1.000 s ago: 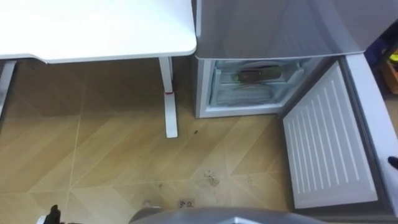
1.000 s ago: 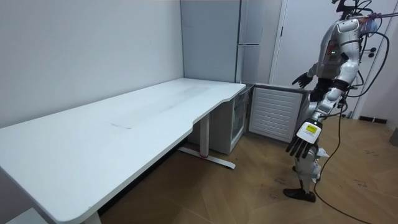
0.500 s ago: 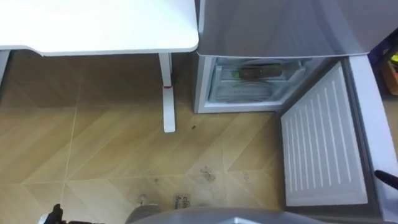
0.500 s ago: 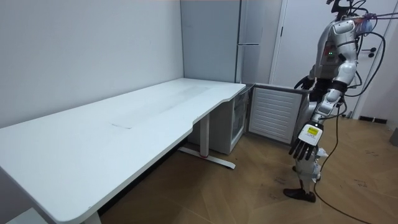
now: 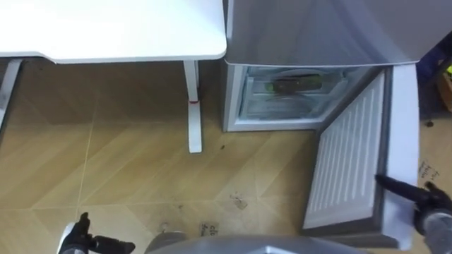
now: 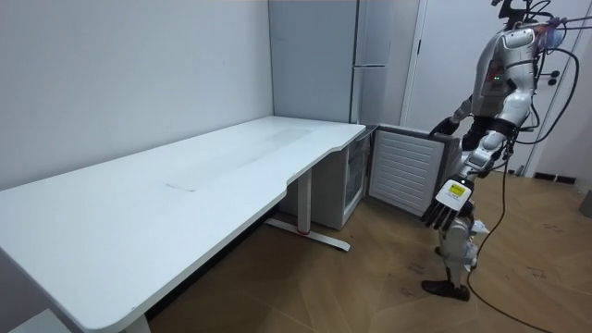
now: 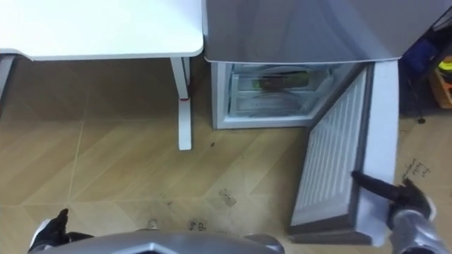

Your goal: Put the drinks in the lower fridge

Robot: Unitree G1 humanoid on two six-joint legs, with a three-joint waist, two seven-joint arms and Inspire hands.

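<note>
The lower fridge compartment (image 5: pixel 286 95) stands open, and a dark green drink bottle (image 5: pixel 296 85) lies on its side on a shelf inside. The white ribbed door (image 5: pixel 346 159) hangs at an angle, partly swung in toward the compartment. My right hand (image 5: pixel 413 197) lies with straight fingers across the door's light top edge near its free edge; the room view has this right hand (image 6: pixel 447 125) at the door's top. My left hand (image 5: pixel 81 238) hangs open and holds nothing at the lower left, low beside my thigh in the room view (image 6: pixel 444 208).
A long white table (image 5: pixel 106 28) stands left of the grey fridge (image 5: pixel 318 28), with its leg (image 5: pixel 192 106) close to the fridge's side. Small scraps (image 5: pixel 239 202) lie on the wood floor. Blue and yellow items (image 5: pixel 445 70) sit right of the door.
The fridge door has swung inward from wide open to a partly closed angle. My right hand has come down onto its top edge. My left hand has shifted slightly.
</note>
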